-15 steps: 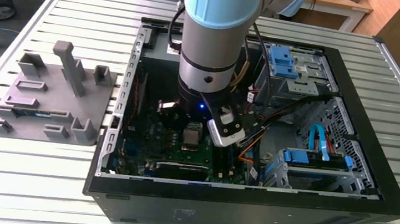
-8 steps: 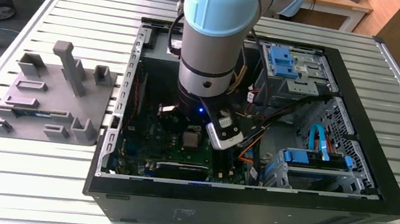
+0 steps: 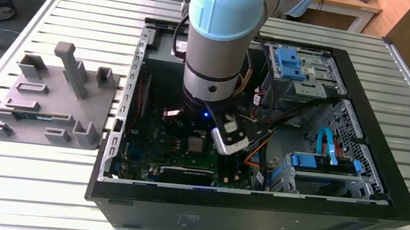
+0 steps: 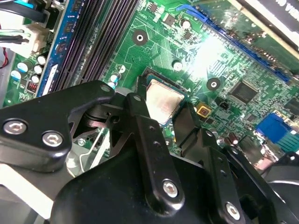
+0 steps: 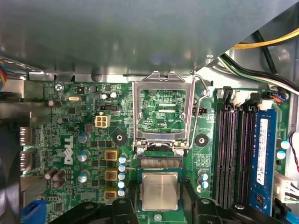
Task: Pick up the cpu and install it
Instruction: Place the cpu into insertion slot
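Gripper point(image 4: 162, 109) hangs right over the chip point(image 5: 160, 190), which is still above its spot on the green board point(image 5: 79, 135) (metal cover point(image 5: 162, 81) not yet shut). It still grips the chip.

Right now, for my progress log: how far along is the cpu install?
Done: the cpu is just over the open socket, not yet seated. In hand: the gripper still holds it. Left: the cpu must go into the socket; the frame stands open, not yet clamped.

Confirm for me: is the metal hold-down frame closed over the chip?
No: in the first wrist view the frame is swung open, away from the chip, whose silver top is uncovered.
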`<state>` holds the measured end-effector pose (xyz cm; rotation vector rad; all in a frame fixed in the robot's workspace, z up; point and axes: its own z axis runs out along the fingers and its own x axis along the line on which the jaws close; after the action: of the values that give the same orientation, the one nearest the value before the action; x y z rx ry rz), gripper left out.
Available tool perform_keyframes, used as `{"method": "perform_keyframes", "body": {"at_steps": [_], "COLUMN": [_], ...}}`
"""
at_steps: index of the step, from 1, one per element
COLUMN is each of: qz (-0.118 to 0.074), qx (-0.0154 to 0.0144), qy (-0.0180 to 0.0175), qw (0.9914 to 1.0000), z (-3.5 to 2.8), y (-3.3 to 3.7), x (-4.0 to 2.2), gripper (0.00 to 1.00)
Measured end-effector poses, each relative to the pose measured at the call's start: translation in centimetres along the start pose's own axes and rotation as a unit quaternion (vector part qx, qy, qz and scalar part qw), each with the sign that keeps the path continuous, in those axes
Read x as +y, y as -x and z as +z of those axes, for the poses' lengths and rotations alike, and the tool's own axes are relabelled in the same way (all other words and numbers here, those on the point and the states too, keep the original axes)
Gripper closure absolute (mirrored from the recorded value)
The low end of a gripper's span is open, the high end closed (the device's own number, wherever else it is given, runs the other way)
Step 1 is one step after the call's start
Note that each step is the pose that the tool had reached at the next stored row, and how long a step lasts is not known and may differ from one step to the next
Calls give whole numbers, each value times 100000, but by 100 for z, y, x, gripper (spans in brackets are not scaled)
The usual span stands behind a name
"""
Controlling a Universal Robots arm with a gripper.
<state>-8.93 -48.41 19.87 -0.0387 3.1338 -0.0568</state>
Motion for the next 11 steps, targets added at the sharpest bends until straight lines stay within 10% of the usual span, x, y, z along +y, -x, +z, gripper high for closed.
{"method": "perform_keyframes", "body": {"at_steps": [11], "qz": [114], "qx": [6], "qy": [-16], "qw": [100000], "z": [55], "y": [5], "x": [22], "gripper": [53]}}
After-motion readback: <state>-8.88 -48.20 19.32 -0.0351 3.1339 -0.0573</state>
